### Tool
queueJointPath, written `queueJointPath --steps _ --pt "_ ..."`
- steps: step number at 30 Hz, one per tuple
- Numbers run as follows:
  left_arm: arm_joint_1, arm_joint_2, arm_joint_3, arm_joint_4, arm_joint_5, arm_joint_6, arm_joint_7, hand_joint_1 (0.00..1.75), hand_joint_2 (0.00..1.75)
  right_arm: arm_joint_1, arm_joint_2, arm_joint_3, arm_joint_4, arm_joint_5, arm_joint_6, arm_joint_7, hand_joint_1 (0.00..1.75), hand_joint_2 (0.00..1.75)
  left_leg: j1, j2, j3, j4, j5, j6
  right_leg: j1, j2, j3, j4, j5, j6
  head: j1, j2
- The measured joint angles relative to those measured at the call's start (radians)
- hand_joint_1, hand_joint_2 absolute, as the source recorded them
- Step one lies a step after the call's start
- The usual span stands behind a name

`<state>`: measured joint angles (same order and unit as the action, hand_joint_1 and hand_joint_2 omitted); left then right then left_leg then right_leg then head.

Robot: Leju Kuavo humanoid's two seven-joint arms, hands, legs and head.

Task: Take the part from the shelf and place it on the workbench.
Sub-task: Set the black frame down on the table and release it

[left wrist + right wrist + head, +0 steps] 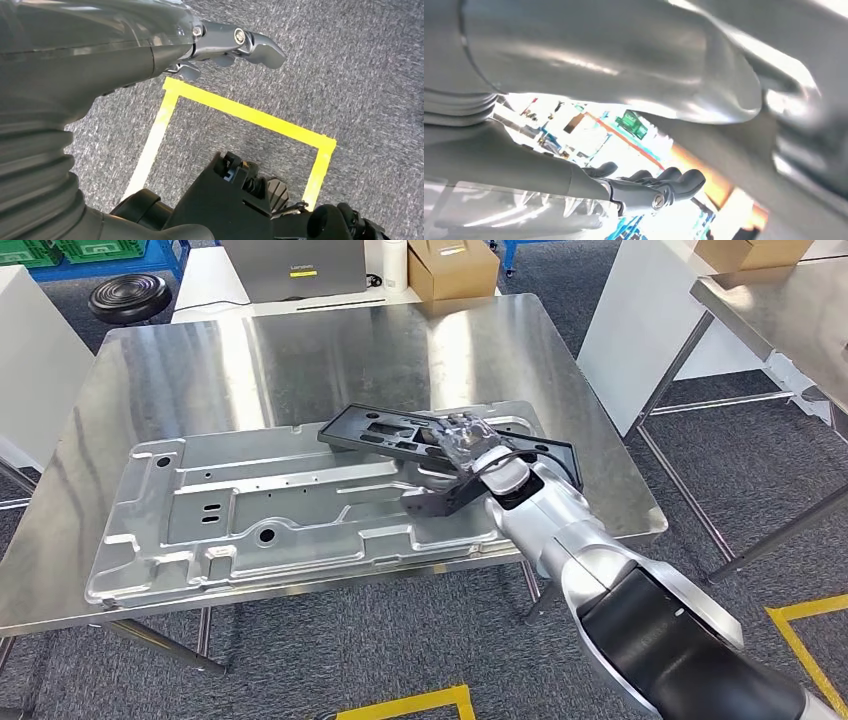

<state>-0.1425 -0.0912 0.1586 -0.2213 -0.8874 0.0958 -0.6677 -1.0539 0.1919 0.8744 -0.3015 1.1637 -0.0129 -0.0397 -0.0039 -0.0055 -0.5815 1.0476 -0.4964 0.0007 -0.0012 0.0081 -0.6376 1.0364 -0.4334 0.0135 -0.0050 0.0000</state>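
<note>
- The part (pixel 400 432), a flat black plastic frame with cut-outs, lies across the far right end of a large pressed metal panel (pixel 250 510) on the workbench (pixel 300 350).
- The right hand (pixel 462 440) is on the part's right half, fingers laid over its top face; whether it grips the part or only rests on it cannot be told from the head view. In the right wrist view the fingers (pixel 659 187) look gently curled beneath a pale blown-out surface, which settles nothing either.
- The left hand (pixel 220 45) hangs over the floor, fingers loosely bent, holding nothing.
- Judged step: the placing. The part is already over the bench, one end seeming to rest on the panel.
- The next move probably calls for setting the part flat, letting go and lifting the hand straight off so the light frame is not dragged.
- The workbench is bare brushed steel, glossy and likely slippery.
- Around it: grey carpet (pixel 400 660) with yellow tape (pixel 410 705) marks, a black stool (pixel 130 295), a cardboard box (pixel 450 270), a grey case (pixel 295 265), green crates (pixel 100 250) and a second steel table (pixel 780 310) to the right.
</note>
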Motion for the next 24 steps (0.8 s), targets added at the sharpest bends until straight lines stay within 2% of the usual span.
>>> queueJointPath --steps 16,19,24 --pt "0.000 0.000 0.000 0.000 0.017 0.009 0.004 0.00 1.75 -0.114 0.104 -0.010 -0.077 0.023 0.022 -0.046 0.00 0.00 0.001 0.000 -0.001 0.000 0.000 0.000 0.000 0.000 -0.001 0.000 0.000 0.000 -0.001 0.000" --pt "0.000 0.000 0.000 0.000 0.019 0.010 0.006 0.00 1.75 -0.129 0.118 -0.007 -0.103 0.015 0.001 -0.059 0.00 0.00 0.001 0.000 -0.001 0.000 0.000 0.000 0.000 0.000 -0.001 0.000 0.000 0.000 0.000 0.000" --pt "0.000 -0.002 0.000 0.000 0.030 0.018 0.008 0.00 1.75 -0.134 0.139 0.006 -0.270 -0.022 -0.047 -0.064 0.00 0.00 0.001 0.002 -0.002 0.000 0.000 0.000 0.000 0.002 -0.003 0.001 0.000 -0.001 0.000 0.000"
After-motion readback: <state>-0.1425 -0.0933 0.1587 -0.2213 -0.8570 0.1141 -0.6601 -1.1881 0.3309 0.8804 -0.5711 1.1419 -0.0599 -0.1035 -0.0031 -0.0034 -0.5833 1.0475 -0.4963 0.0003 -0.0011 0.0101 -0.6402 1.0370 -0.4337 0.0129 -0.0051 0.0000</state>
